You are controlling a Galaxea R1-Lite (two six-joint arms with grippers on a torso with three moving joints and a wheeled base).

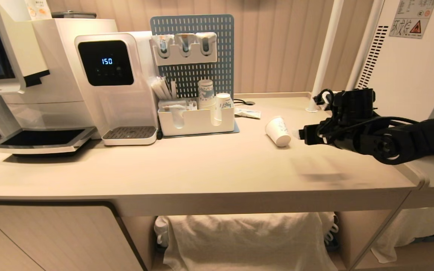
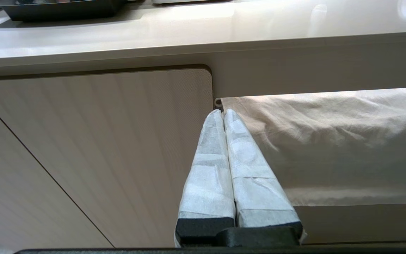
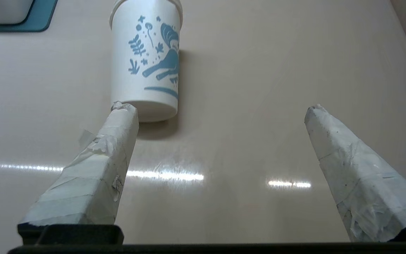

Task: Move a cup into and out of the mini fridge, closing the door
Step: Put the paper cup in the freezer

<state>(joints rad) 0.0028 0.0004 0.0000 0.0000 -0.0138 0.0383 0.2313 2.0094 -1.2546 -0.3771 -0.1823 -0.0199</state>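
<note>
1. The mini fridge [image 1: 409, 64] is seen at the tabletop's [image 1: 202, 165] right end.
2. The right end effector [image 3: 220, 109] is spread wide – nothing held.
3. The left end effector [image 2: 223, 112] is pressed closed, empty.
4. The cup [image 1: 278, 131] is found on its side, just beside the right fingertips [image 3: 125, 109].

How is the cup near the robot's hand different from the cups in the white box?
The cup lies tipped on its side on the bare counter; the stacked cups stand upright in the white organizer. The cup is alone, while those are nested together. It lies just off the right gripper, whose jaws are open. Both are white paper with blue print.
</note>
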